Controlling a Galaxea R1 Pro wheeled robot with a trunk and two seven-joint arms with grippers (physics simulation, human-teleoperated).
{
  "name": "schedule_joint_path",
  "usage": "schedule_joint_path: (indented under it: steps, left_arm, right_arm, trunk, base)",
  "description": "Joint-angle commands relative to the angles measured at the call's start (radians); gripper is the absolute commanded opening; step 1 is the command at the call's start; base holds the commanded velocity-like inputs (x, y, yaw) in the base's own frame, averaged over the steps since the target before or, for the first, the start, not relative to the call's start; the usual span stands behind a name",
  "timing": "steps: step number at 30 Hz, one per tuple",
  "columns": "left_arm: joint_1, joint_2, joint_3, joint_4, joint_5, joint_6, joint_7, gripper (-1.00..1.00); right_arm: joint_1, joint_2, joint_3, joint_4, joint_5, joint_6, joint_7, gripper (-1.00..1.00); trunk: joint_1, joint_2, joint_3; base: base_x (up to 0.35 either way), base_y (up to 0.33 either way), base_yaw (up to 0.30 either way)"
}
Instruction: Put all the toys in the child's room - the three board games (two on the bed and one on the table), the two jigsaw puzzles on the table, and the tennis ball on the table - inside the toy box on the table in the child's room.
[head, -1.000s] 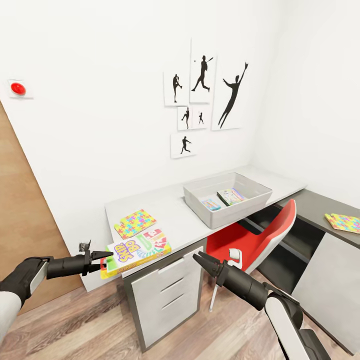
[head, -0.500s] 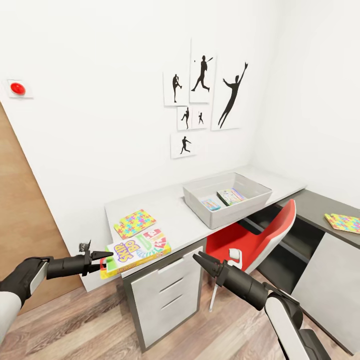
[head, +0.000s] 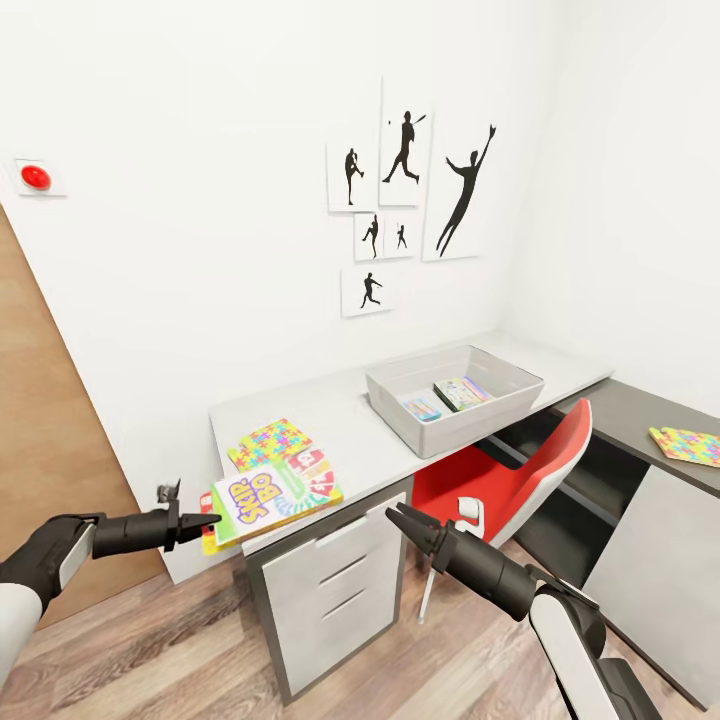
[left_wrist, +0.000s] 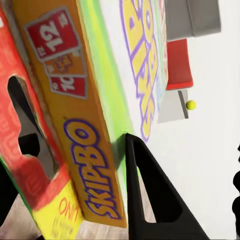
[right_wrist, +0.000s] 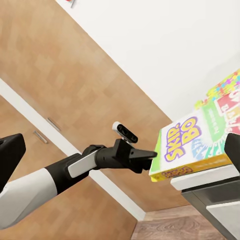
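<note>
My left gripper (head: 205, 520) is shut on the near end of the yellow-green Skip-Bo board game (head: 278, 488), which juts over the front left corner of the table (head: 350, 430). In the left wrist view a black finger (left_wrist: 150, 200) presses the box (left_wrist: 90, 130). A jigsaw puzzle (head: 262, 440) lies partly under the game. The grey toy box (head: 480, 415) stands further right with two board games (head: 422, 407) (head: 462, 392) inside. Another jigsaw puzzle (head: 686, 445) lies on the dark desk at the right. The tennis ball (left_wrist: 190, 104) is small and far off. My right gripper (head: 398, 517) hangs open before the drawers.
A red chair (head: 520, 480) is tucked under the table below the toy box. White drawers (head: 340, 580) sit under the table's left end. A wooden door (head: 50, 450) is at the left, and black silhouette pictures (head: 405, 200) hang on the wall.
My left gripper has closed on the Skip-Bo game. Its held end has risen and slid back, so it now covers part of the jigsaw puzzle. The right arm has not moved.
</note>
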Motion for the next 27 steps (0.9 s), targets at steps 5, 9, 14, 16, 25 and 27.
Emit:
schedule_joint_path:
  steps: [5, 9, 14, 16, 25, 27]
  left_arm:
    - [0.000, -0.001, -0.002, 0.000, -0.003, 0.005, -0.004, -1.00]
    - [0.000, -0.001, -0.002, 0.000, -0.003, 0.004, -0.004, -1.00]
    - [0.000, 0.000, -0.002, 0.000, -0.003, 0.004, -0.004, -1.00]
    - [0.000, 0.000, -0.002, 0.000, -0.003, 0.004, -0.004, -1.00]
    - [0.000, 0.000, -0.002, 0.000, -0.004, 0.006, -0.004, -1.00]
    - [0.000, -0.001, -0.002, 0.000, -0.004, 0.007, -0.004, -1.00]
  right_arm:
    - [-0.001, 0.000, 0.001, 0.000, -0.008, 0.007, -0.002, 1.00]
    - [-0.001, 0.000, 0.001, 0.000, -0.008, 0.007, -0.002, 1.00]
    - [-0.001, 0.000, 0.001, 0.000, -0.008, 0.007, -0.002, 1.00]
    - [-0.001, 0.000, 0.001, 0.000, -0.008, 0.007, -0.002, 1.00]
    - [-0.001, -0.001, 0.001, 0.000, -0.009, 0.007, -0.002, 1.00]
    - [-0.001, 0.000, 0.001, 0.000, -0.009, 0.007, -0.003, 1.00]
  trunk:
    - [-0.015, 0.027, 0.011]
    - [-0.031, 0.055, 0.024]
    - [-0.050, 0.090, 0.040]
    - [-0.058, 0.104, 0.046]
    - [-0.092, 0.167, 0.074]
    - [-0.100, 0.181, 0.080]
  base:
    - [0.000, 0.000, 0.000]
    - [0.000, 0.000, 0.000]
    - [0.000, 0.000, 0.000]
    - [0.000, 0.000, 0.000]
    - [0.000, 0.000, 0.000]
    - [0.000, 0.000, 0.000]
